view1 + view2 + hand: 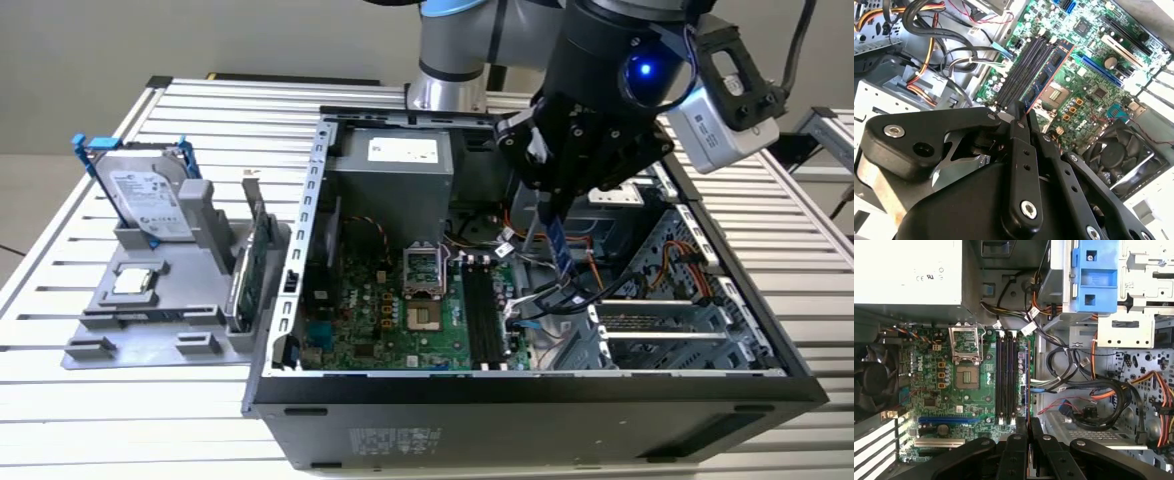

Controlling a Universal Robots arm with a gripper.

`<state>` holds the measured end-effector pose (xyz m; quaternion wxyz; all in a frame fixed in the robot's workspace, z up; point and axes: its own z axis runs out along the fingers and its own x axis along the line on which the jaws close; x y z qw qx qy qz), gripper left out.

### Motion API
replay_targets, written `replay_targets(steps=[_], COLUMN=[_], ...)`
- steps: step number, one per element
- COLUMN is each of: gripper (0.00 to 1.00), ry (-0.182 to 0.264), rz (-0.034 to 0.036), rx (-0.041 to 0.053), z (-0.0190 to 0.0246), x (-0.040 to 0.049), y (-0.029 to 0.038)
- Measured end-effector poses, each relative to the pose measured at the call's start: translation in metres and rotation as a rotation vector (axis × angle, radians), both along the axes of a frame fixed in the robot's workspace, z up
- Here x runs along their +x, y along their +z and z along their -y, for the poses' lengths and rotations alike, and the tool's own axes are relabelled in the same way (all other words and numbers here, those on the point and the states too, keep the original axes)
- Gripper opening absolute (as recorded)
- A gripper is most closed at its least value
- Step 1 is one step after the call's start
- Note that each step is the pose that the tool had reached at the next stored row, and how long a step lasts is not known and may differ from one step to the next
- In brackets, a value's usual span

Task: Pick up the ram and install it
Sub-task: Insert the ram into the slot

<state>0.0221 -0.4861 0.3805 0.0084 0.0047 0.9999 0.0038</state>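
Dark green-blue board in the clamp: the gripper (554, 195) has its fingers closed on the ram (563, 240), held on edge and hanging down inside the open computer case (534, 385). In the first wrist view we see the ram (1027, 385) edge-on, running the same way as the black memory slots (1006, 380) and just beside them, over the motherboard (929, 390). So the pick-up looks done to us. Not yet seated, though: we judge it hangs clear above the board, no slot filled.
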Motion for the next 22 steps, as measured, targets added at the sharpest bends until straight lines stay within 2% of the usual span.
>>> replay_targets(steps=[13, 22], gripper=[0.00, 0.00], ry=[0.000, 0.000], rz=[0.0000, 0.0001], rx=[0.0000, 0.0002], z=[0.0000, 0.0000], x=[0.0041, 0.0042], y=[-0.0052, -0.0142])
